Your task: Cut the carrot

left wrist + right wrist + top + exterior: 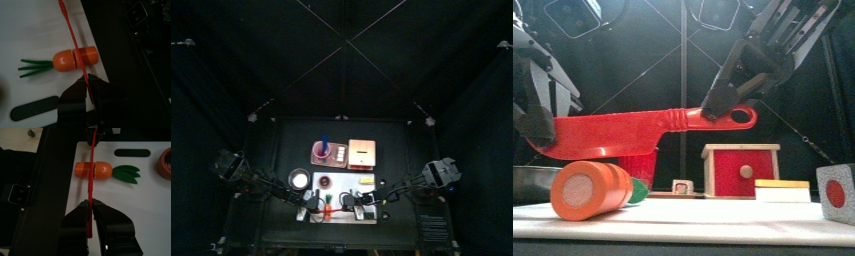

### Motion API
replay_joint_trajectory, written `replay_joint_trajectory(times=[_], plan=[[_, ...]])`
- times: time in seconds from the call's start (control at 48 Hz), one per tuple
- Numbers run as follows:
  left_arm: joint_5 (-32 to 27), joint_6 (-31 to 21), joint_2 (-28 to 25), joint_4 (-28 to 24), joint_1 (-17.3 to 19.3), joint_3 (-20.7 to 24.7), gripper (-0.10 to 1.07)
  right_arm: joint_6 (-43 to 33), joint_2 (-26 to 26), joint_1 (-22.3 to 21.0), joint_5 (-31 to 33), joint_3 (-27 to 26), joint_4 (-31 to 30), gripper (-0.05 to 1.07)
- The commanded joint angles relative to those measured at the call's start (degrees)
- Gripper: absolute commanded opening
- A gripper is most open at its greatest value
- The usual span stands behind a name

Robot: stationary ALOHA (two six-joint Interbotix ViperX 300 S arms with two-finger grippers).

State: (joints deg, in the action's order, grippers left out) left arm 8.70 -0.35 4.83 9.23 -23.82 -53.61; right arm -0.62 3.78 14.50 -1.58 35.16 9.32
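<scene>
Gripping one red knife (627, 132) from both ends, left hand (85, 82) and right hand (90, 208) hold it above carrot (93, 170) on white board (150, 193).

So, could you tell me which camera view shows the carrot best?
The right wrist view: the carrot lies whole under the red knife. The left wrist view nearly matches it, the front view shows one end, the top view only a speck.
</scene>
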Motion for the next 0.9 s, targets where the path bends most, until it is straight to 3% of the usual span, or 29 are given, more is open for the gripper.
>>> replay_joint_trajectory(times=[0.0,0.229,0.875], plan=[[0.35,0.44,0.97,-0.97,0.79,1.14,0.39,0.18,-1.41,-1.58,-0.35,-1.85,-0.26,0.42],[0.26,0.44,0.97,-2.99,2.37,0.88,0.39,0.18,-1.41,-2.46,-0.35,-1.76,-0.88,0.42],[-0.97,0.35,-0.79,-2.90,2.20,0.97,0.39,0.09,0.44,-2.02,-0.09,-1.85,-0.88,0.42]])
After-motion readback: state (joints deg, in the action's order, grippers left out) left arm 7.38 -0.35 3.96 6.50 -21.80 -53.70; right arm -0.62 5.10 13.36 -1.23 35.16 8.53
